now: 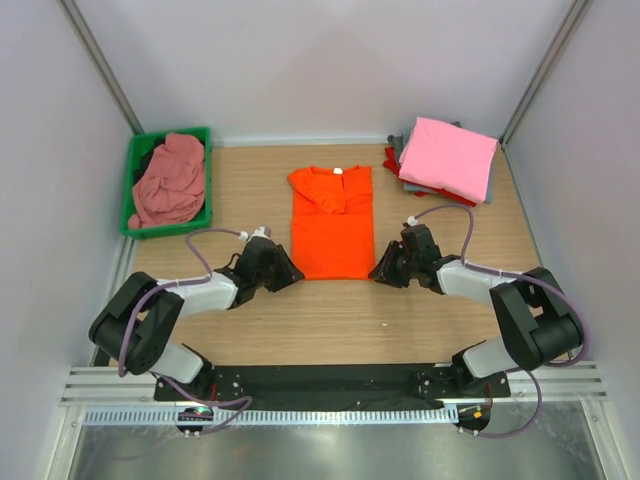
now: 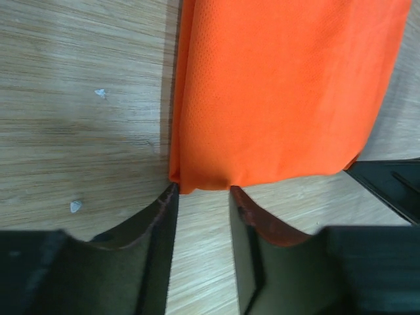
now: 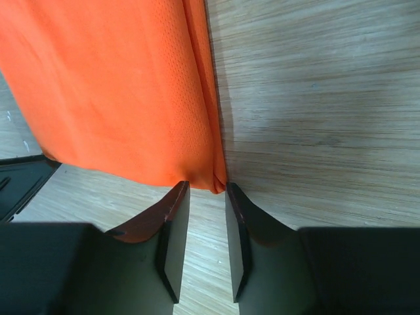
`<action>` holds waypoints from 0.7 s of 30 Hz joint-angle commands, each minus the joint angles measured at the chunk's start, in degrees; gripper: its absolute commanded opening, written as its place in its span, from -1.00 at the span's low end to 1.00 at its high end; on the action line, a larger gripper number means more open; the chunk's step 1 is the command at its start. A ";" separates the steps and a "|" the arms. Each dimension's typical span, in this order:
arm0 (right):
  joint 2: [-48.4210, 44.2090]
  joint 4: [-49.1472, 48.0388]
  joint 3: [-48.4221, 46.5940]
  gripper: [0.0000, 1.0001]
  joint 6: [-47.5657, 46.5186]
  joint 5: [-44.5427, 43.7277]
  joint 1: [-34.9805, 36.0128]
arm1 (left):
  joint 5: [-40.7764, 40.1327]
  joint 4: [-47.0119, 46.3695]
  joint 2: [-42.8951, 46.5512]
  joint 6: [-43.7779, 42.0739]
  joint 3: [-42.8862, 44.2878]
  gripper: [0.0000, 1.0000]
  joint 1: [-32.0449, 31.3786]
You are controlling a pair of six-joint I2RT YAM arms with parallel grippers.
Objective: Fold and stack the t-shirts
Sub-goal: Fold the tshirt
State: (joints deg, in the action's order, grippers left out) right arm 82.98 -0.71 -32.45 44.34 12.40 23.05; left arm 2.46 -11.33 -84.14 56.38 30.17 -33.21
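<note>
**Left gripper [image 1: 292, 274] and right gripper [image 1: 378, 272] stand part-open at the lower corners of the orange shirt [image 1: 331, 225].**

In the top view your orange shirt lies mid-frame on the table [image 1: 330, 320], folded to a narrow strip with the collar toward the top. Your left wrist view shows the jaws partly apart, wood visible between them, and the hem's corner right at the fingertips [image 2: 172, 197]. The right wrist view shows the same with a narrower gap. Neither has cloth clamped. A pink shirt [image 1: 448, 158] tops the stack at upper right, with grey and red edges beneath. A dusty-pink shirt [image 1: 168, 180] fills the green bin [image 1: 128, 195] at upper left.
</note>
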 commanded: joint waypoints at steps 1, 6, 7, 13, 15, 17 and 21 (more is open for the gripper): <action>1.57 1.06 1.07 -0.42 -0.22 -0.54 0.07 | -1.14 2.28 -1.56 -1.27 -0.47 -0.28 0.16; 2.36 0.97 0.89 -0.75 -0.04 -0.63 0.07 | -2.02 2.11 -1.29 -1.89 -0.55 -0.61 0.16; 2.54 0.97 0.81 -0.79 -0.04 -0.54 0.07 | -2.02 2.02 -1.20 -2.15 -0.55 -0.70 0.16; 1.66 -0.17 0.81 -0.98 -0.13 -0.54 0.07 | -1.93 3.24 -0.07 -3.12 -0.55 -1.00 0.16; -0.17 0.36 1.16 -0.98 -0.21 -0.63 0.07 | -1.76 4.56 1.95 -3.38 -0.82 -0.99 0.16; -2.11 3.16 1.77 -0.98 -0.22 -1.15 0.07 | -2.02 6.32 5.19 -3.56 -1.69 -1.00 0.08; -8.35 7.12 3.00 -0.98 -0.30 -1.94 0.15 | -2.02 9.39 12.14 -3.29 -4.76 -1.00 -0.01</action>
State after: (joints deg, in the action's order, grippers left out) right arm 79.42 2.31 -30.26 44.77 12.23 23.03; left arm 1.54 -5.37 -77.43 54.06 27.09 -33.21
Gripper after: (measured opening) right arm 0.025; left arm 0.005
